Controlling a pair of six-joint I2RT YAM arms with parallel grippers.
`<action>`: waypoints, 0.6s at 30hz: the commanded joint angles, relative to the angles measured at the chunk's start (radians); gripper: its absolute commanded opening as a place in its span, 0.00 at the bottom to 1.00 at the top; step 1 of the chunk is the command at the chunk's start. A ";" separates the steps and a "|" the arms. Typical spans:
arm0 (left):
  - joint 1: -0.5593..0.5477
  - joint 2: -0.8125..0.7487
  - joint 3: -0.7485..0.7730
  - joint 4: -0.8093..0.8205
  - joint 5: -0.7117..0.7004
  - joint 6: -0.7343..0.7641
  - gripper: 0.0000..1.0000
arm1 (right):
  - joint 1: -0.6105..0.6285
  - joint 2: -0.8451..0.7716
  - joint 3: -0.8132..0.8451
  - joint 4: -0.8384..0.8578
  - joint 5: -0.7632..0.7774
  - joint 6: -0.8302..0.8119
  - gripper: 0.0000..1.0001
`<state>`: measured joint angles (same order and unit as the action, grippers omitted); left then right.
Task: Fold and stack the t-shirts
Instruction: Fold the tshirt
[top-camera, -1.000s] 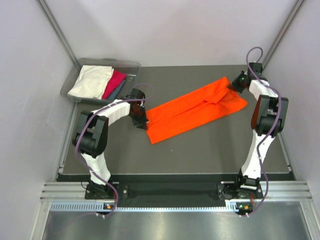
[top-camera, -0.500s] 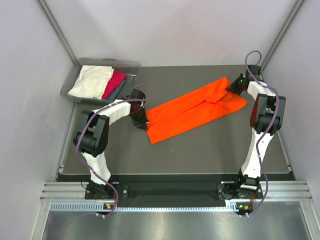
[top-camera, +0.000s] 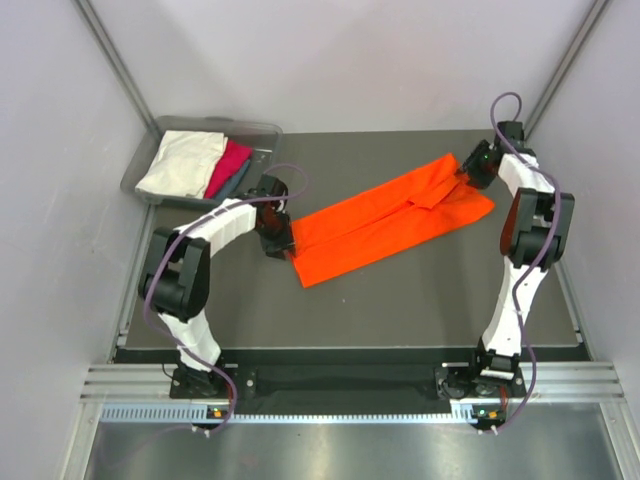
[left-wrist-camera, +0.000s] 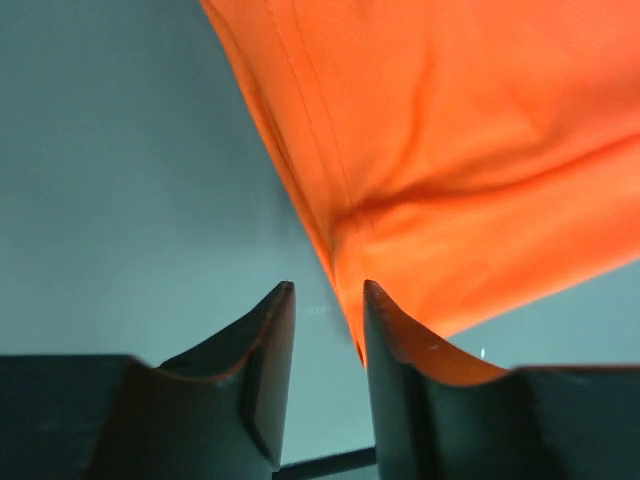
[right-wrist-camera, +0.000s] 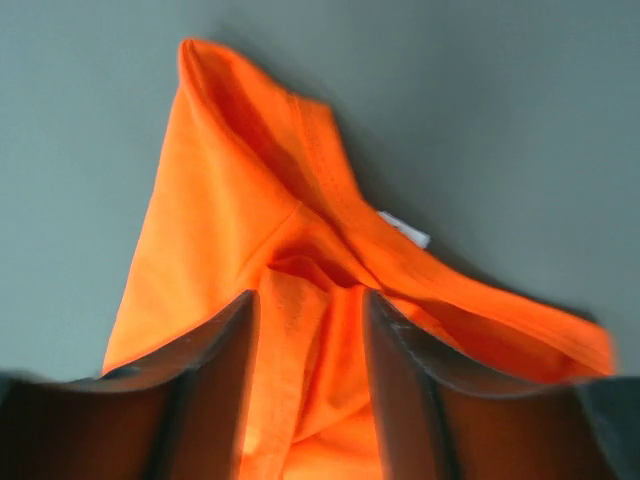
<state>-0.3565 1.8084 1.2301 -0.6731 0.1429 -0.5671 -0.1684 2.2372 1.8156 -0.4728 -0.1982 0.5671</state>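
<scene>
The bright orange t-shirt (top-camera: 400, 220) lies on the dark table as a long strip folded lengthwise, running from near left to far right. My left gripper (top-camera: 282, 243) (left-wrist-camera: 328, 285) is at its near-left end with jaws parted. Bare table shows in the gap, and the orange t-shirt's (left-wrist-camera: 470, 150) edge runs just past the right fingertip. My right gripper (top-camera: 466, 172) (right-wrist-camera: 309, 295) is at the far-right end, jaws apart, with the orange t-shirt (right-wrist-camera: 230, 220) bunched loosely between the fingers. Cream-white (top-camera: 180, 165), magenta-pink (top-camera: 230, 165) and teal-grey (top-camera: 236, 186) t-shirts lie in the bin.
A grey plastic bin (top-camera: 265, 128) stands at the table's far-left corner. Pale walls close in on both sides and behind. A white label (right-wrist-camera: 405, 230) shows at the shirt's collar. The near half of the table (top-camera: 400, 310) is bare dark surface.
Both grippers were shut on the ends of the orange shirt and now stand parted. The shirt lies in the same place, and the left arm has shifted slightly.
</scene>
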 joint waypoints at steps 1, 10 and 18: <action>-0.004 -0.151 0.023 -0.057 -0.022 0.056 0.41 | -0.005 -0.121 0.054 -0.136 0.135 -0.101 0.58; -0.062 -0.207 0.019 -0.027 0.147 0.081 0.59 | -0.008 -0.307 -0.087 -0.213 0.203 -0.132 0.85; -0.168 -0.227 -0.061 -0.009 0.150 0.041 0.64 | -0.100 -0.384 -0.386 -0.034 0.033 -0.125 0.94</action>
<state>-0.5072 1.6112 1.2011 -0.6983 0.2733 -0.5106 -0.2356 1.8729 1.4906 -0.5854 -0.1032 0.4545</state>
